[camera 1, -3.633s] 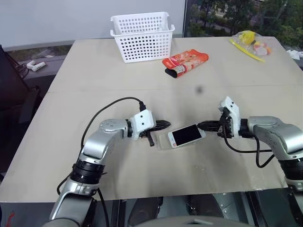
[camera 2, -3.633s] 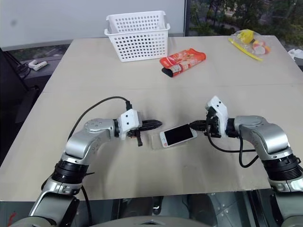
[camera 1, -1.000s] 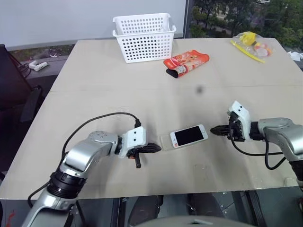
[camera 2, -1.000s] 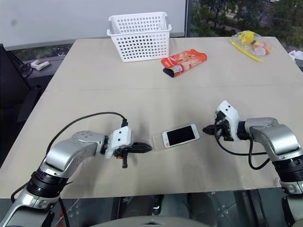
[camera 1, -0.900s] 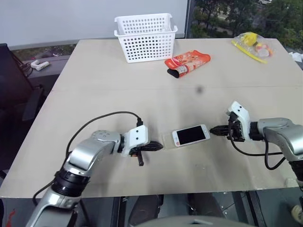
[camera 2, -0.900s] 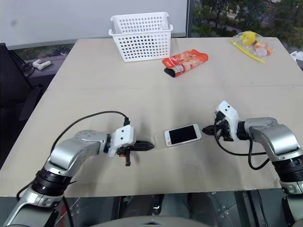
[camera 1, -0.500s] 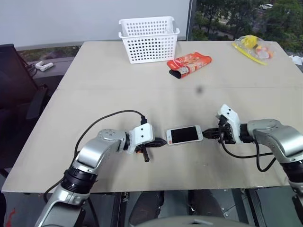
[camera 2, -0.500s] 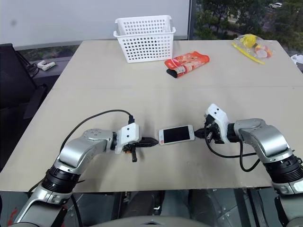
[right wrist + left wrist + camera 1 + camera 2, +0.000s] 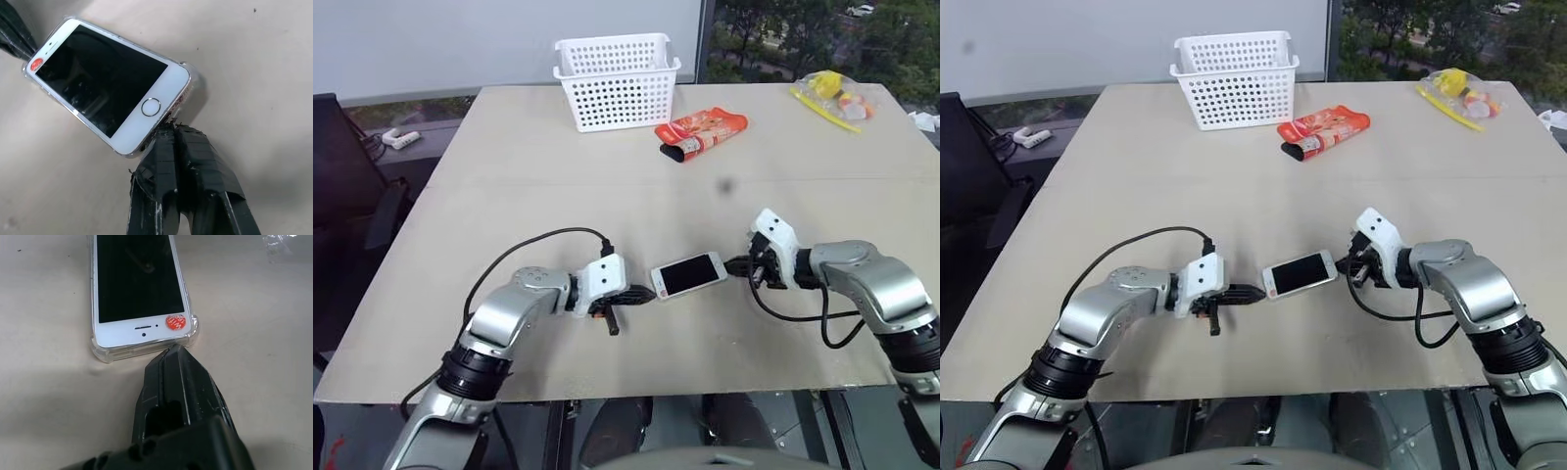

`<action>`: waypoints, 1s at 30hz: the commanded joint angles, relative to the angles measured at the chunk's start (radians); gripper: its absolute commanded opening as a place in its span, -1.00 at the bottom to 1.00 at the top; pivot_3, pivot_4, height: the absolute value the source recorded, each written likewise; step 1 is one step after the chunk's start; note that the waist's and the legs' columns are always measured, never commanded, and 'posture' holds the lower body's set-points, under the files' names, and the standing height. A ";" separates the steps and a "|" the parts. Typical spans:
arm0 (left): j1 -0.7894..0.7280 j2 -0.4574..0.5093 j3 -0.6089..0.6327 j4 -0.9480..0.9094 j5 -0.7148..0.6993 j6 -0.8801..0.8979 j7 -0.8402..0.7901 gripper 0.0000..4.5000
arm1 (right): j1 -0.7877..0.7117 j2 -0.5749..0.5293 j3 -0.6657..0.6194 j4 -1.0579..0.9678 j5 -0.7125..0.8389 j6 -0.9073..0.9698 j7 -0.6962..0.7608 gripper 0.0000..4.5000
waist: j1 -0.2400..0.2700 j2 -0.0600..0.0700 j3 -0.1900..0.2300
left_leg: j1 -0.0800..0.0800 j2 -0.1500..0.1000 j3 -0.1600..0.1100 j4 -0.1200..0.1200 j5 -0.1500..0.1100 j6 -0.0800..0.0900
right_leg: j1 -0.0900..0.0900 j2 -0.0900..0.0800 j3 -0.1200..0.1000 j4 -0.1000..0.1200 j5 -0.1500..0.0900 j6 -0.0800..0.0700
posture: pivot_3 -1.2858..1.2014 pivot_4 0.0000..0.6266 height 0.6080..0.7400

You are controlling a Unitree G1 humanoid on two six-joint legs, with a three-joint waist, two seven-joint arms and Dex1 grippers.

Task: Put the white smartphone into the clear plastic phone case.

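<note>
The white smartphone (image 9: 688, 275) lies screen up near the table's front middle, with the rim of the clear plastic phone case (image 9: 106, 355) showing around its edges. My left gripper (image 9: 644, 293) is shut, its tip (image 9: 176, 350) against the case's end by the phone's earpiece and red sticker. At the opposite end my right gripper (image 9: 734, 264) is shut too, and its tip (image 9: 171, 128) touches the home-button end of the phone (image 9: 105, 95). A corner of the case (image 9: 193, 79) sticks out beside that end.
A white perforated basket (image 9: 617, 83) stands at the back of the table, with a red snack pouch (image 9: 698, 132) to its right. A yellow bag (image 9: 830, 90) lies at the far right corner. The table's front edge (image 9: 636, 387) runs just below both arms.
The right gripper has moved down a little at the phone's end. The left gripper's tip now meets the case's other end, and less bare case shows beyond the phone there.
</note>
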 commanded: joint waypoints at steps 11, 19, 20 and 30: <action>-0.022 0.022 0.130 -0.055 -0.155 -0.031 -0.063 -1.00 | 0.051 -0.049 -0.210 -0.038 0.116 -0.143 0.068 -0.96 | -0.001 -0.001 0.001 | -0.001 0.001 0.000 -0.004 0.000 0.000 | -0.001 0.000 0.000 -0.002 0.000 0.000 | 0.03 -0.52 1.00; -0.054 -0.222 0.029 0.104 -0.072 -0.110 0.067 -1.00 | 0.202 0.131 -0.170 -0.021 0.140 -0.379 0.113 -0.96 | -0.002 -0.001 0.001 | 0.000 0.001 0.000 -0.002 0.000 0.000 | 0.000 0.001 0.000 -0.002 0.000 0.000 | 0.03 -0.52 1.00; -0.048 -0.226 0.015 0.127 -0.054 -0.130 0.065 -1.00 | 0.221 0.153 -0.165 0.000 0.127 -0.427 0.117 -0.96 | -0.006 -0.001 0.001 | 0.000 0.001 0.000 -0.002 0.000 0.000 | 0.000 0.002 0.001 -0.001 0.000 0.000 | 0.03 -0.52 1.00; -0.003 -0.198 -0.002 0.185 -0.018 -0.168 0.055 -1.00 | 0.269 0.231 -0.134 0.252 0.014 -0.715 0.135 -0.96 | -0.015 0.000 0.000 | 0.003 0.004 0.002 -0.003 0.000 -0.001 | 0.000 0.005 0.004 0.000 0.000 0.000 | 0.03 -0.52 1.00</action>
